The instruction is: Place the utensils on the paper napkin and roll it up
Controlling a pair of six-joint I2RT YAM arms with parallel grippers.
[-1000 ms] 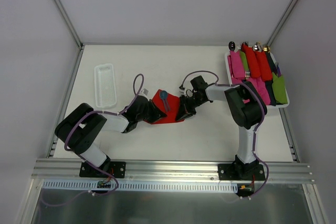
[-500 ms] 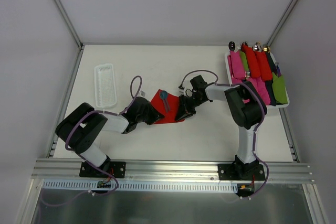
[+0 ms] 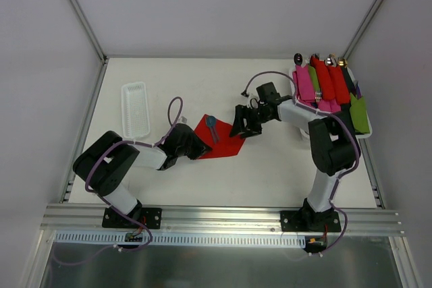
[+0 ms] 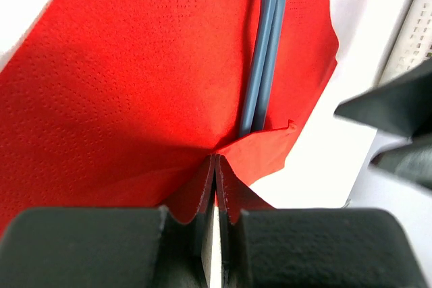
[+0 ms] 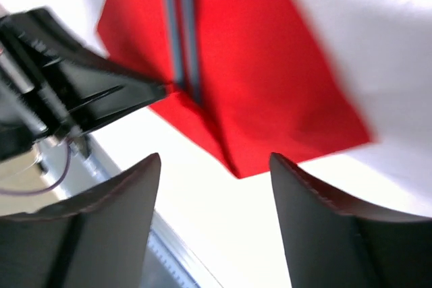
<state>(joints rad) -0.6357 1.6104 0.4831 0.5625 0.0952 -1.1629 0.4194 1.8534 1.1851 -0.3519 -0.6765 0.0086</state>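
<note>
The red paper napkin (image 3: 221,142) lies on the table with blue utensils (image 3: 212,127) across its far-left part. My left gripper (image 3: 196,148) is at the napkin's left corner, shut on a fold of the paper (image 4: 216,170). The blue handles (image 4: 266,52) run away from its jaws. My right gripper (image 3: 238,127) hovers at the napkin's right edge, open, with nothing between its fingers. In the right wrist view the napkin (image 5: 270,85) and utensils (image 5: 182,32) lie beyond my open right gripper (image 5: 214,161), and the left gripper (image 5: 81,92) shows at the left.
A white slotted basket (image 3: 135,108) stands at the left of the table. A white tray (image 3: 364,135) at the back right holds several rolled pink, red and green bundles with utensils. The side walls stand close to both.
My right gripper has opened, let go of the napkin's right side and pulled back toward the upper right. The left gripper stays shut on its corner.
</note>
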